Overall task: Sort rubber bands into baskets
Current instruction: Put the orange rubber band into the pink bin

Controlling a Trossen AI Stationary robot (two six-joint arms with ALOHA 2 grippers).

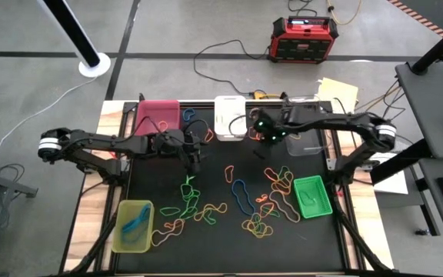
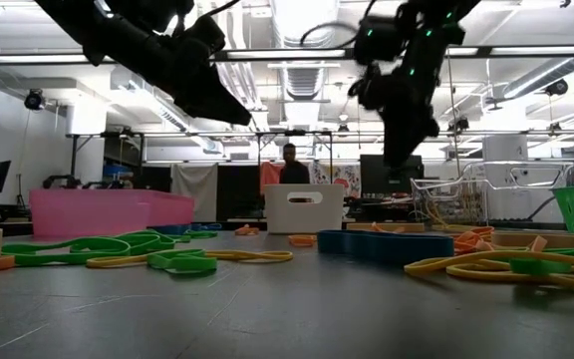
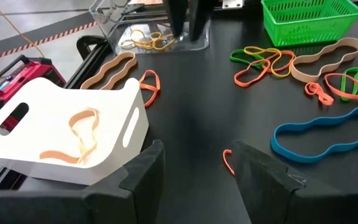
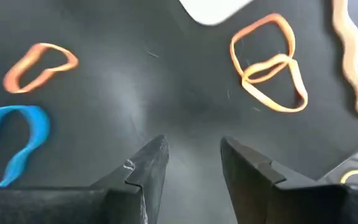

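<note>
While loose on the desk: rubber bands [image 1: 237, 204] lie scattered between the baskets.
White basket [image 3: 67, 137]: tan bands inside.
Yellow-green basket [image 1: 133, 225]: a blue band.
Green basket [image 1: 312, 197]: a green band.
Clear basket [image 3: 138, 28]: yellow bands.
Pink basket [image 1: 158, 115]: contents unclear.
Left pincer [image 3: 194, 171]: open, empty.
Right pincer [image 4: 194, 165]: open, empty.

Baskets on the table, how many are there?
5: pink basket back left, white basket back centre, clear basket back right under the right arm, green basket right, yellow-green basket front left.
</note>
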